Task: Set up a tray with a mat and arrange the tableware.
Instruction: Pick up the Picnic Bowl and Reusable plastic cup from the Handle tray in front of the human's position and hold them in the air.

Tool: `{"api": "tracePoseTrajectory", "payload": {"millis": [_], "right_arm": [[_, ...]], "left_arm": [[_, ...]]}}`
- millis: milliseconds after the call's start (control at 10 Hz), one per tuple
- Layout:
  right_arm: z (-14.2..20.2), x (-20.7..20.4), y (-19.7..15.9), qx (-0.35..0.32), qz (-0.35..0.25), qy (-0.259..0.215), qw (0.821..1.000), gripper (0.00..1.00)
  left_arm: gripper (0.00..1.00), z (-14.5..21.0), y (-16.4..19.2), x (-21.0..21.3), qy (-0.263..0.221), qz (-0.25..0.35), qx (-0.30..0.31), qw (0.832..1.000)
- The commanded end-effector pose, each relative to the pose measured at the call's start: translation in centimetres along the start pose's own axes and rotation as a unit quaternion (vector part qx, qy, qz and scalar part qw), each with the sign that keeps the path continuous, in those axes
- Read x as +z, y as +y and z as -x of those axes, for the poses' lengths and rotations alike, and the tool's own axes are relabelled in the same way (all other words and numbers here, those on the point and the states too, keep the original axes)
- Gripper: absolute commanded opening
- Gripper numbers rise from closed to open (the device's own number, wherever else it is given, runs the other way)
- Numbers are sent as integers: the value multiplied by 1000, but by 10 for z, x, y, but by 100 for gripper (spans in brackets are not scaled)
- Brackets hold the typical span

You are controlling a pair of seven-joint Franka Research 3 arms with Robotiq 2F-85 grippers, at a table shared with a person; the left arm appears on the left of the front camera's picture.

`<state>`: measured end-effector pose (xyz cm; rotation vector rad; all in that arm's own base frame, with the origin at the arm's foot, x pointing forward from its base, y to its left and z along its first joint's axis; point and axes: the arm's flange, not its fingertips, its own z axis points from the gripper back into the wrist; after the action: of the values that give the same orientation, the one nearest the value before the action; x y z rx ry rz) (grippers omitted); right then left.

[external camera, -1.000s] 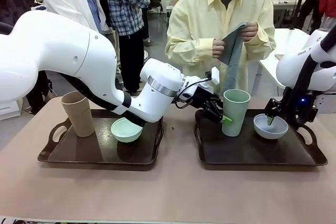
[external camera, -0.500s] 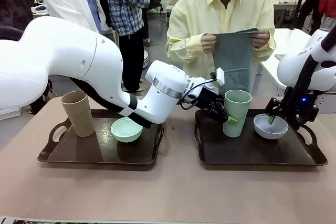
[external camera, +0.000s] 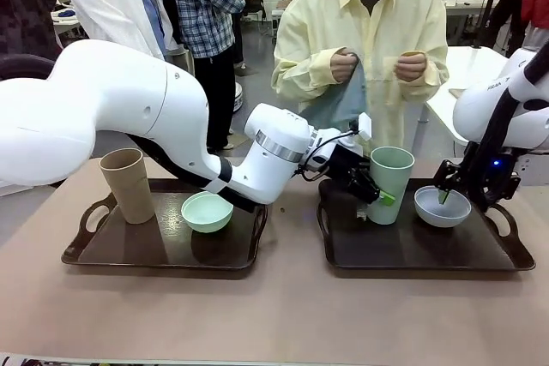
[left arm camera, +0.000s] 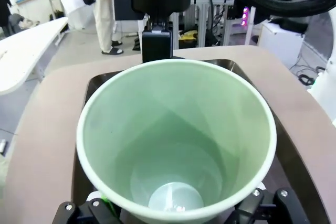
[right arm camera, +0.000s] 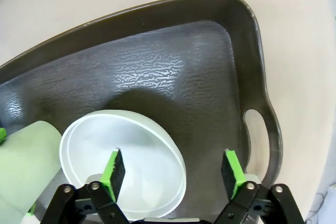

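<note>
Two dark brown trays lie side by side. The left tray carries the tan-brown cup and the mint bowl. On the right tray the pale green cup stands upright, with my left gripper shut on its side. In the left wrist view, the cup's mouth stands just above that gripper. My right gripper is open astride the rim of the greyish white bowl, one pad inside and one outside. The person holds the grey-blue mat bunched at chest height.
The person in a yellow shirt stands at the far side, both hands raised near the chest. Bare table lies in front of both trays and between them. The right tray's handle is just beside my right gripper. Other people stand behind at the left.
My left gripper has shut on the pale green cup and slid it slightly to the right. The person spread the mat, then gathered it up to the chest. My right arm has held still.
</note>
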<state>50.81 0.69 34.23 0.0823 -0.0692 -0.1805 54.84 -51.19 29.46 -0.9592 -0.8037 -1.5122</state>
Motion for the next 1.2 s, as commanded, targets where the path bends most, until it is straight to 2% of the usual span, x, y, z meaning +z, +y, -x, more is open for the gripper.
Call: {"api": "tracePoseTrajectory", "payload": {"millis": [0,100,200,300,400,500,600,700,800,900,1000,1100], "right_arm": [[-4,-4,-1,12,-21,1,1000,41],[-4,-4,0,13,-22,2,1000,32],[-4,-3,0,14,-24,1,1000,0],[-3,-3,0,12,-25,3,1000,0],[-3,-3,1,12,-25,5,1000,0],[-4,-3,0,7,-26,9,1000,15],[-4,-3,-1,4,-25,12,1000,4],[-4,-3,-1,3,-25,14,1000,0],[-4,-3,0,3,-24,14,1000,0],[-5,-2,0,3,-25,15,1000,0],[-5,-3,-1,3,-26,18,1000,0],[-6,-3,-1,3,-29,19,999,0]], "left_arm": [[40,-5,7,-1,-11,7,8,1000],[40,-4,7,1,-12,6,9,1000],[0,-5,7,3,-13,5,9,1000],[36,-6,6,4,-11,4,8,1000],[0,-7,6,4,-11,3,9,1000],[0,-7,7,4,-8,1,13,1000],[0,-7,7,4,-6,-1,14,1000],[26,-7,8,4,-6,-2,14,1000],[26,-7,8,5,-7,-1,14,1000],[0,-8,8,5,-7,-1,14,1000],[26,-7,9,6,-6,-1,15,1000],[0,-7,9,6,-2,-4,15,1000]]}}
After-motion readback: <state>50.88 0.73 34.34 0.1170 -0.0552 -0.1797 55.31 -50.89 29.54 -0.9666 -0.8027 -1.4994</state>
